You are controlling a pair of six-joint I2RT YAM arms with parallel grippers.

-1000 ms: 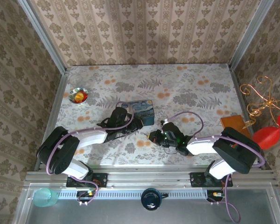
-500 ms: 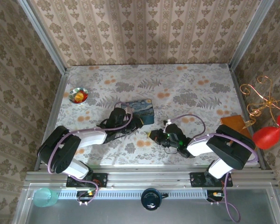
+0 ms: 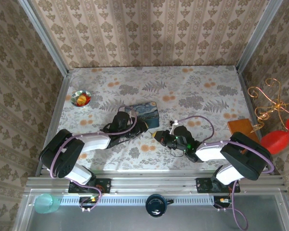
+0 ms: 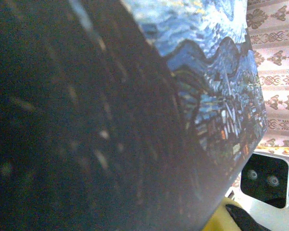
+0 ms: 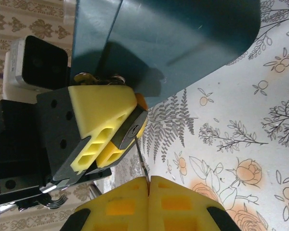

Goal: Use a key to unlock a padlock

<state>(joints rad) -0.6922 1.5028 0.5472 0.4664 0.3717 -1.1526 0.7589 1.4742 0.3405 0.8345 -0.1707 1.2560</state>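
Right wrist view: right gripper (image 5: 148, 185) pinches thin metal key (image 5: 141, 161), tip at small dark padlock (image 5: 131, 131) clamped by left gripper (image 5: 116, 139).

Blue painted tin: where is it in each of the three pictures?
Top external: blue tin at the centre of the table, beyond the left hand.
Left wrist: blue tin close up, upper right.
Right wrist: blue tin along the top edge.
Shared landmark: patterned wallpaper.

You're in a lab test cell dressed as a home; damask wallpaper panels (image 3: 149, 33), aluminium frame rails (image 3: 154, 181), a floral-print surface (image 3: 202, 91).
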